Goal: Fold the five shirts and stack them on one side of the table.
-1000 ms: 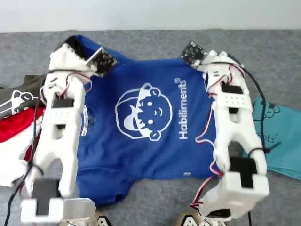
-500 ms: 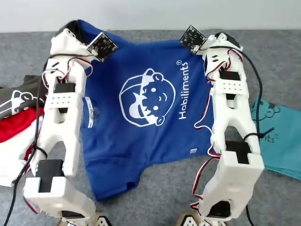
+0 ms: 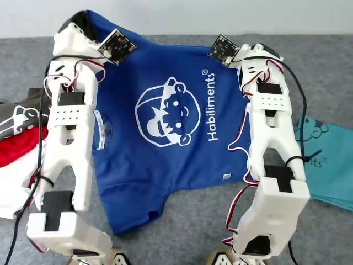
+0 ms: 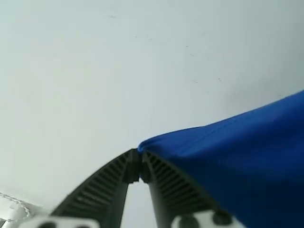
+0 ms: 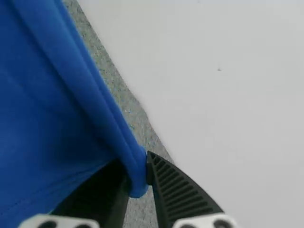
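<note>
The spread shirt (image 3: 165,154) lies on the desk (image 3: 331,77) between the two end effectors, with both arms lying along its sides. One far corner is pinched in the left end effector (image 4: 137,156), the other in the right end effector (image 5: 140,164). Outward of the left end effector, back toward the arm bases, sits a pile of shirts (image 3: 16,132). Outward of the right end effector, also back toward the bases, a folded shirt (image 3: 325,165) lies on the desk.

You see a white printed word on the blue shirt (image 3: 165,171), beside its cartoon face (image 3: 167,118), toward the right gripper (image 5: 141,172). Part of a dark word stands on the teal shirt (image 3: 331,176).
</note>
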Robot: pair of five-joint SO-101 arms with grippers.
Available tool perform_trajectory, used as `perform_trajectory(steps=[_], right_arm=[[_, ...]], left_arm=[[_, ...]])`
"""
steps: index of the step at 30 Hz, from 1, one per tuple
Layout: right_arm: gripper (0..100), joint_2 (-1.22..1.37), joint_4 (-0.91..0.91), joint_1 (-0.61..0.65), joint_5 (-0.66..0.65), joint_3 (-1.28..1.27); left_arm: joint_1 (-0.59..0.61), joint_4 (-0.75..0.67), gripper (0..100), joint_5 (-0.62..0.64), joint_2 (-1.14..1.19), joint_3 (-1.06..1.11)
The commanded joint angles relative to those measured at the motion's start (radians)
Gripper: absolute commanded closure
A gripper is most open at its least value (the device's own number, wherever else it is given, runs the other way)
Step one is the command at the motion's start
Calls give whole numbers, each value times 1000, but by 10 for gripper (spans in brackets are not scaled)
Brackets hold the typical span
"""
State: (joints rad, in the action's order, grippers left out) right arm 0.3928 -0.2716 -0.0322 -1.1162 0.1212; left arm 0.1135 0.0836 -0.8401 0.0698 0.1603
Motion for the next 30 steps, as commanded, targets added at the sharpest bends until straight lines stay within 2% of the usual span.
perform_trajectory(steps=[1,6,10,17,25,30], right_arm=[[988,-53,-79,-2,-9,71],[988,-143,-400,-4,-11,71],[988,-202,-641,-12,-11,71],[988,-262,-990,-24,-8,68],[988,-259,-1270,-53,-6,40],[988,-268,-1337,-53,-6,-75]], left_arm=[[-11,144,986,-15,-112,-42],[-12,425,986,-20,-207,-42],[-17,712,986,-100,-278,-42],[-15,1134,986,-121,-362,-42],[-18,1488,986,-124,-385,-38],[-18,1579,986,-124,-391,42]])
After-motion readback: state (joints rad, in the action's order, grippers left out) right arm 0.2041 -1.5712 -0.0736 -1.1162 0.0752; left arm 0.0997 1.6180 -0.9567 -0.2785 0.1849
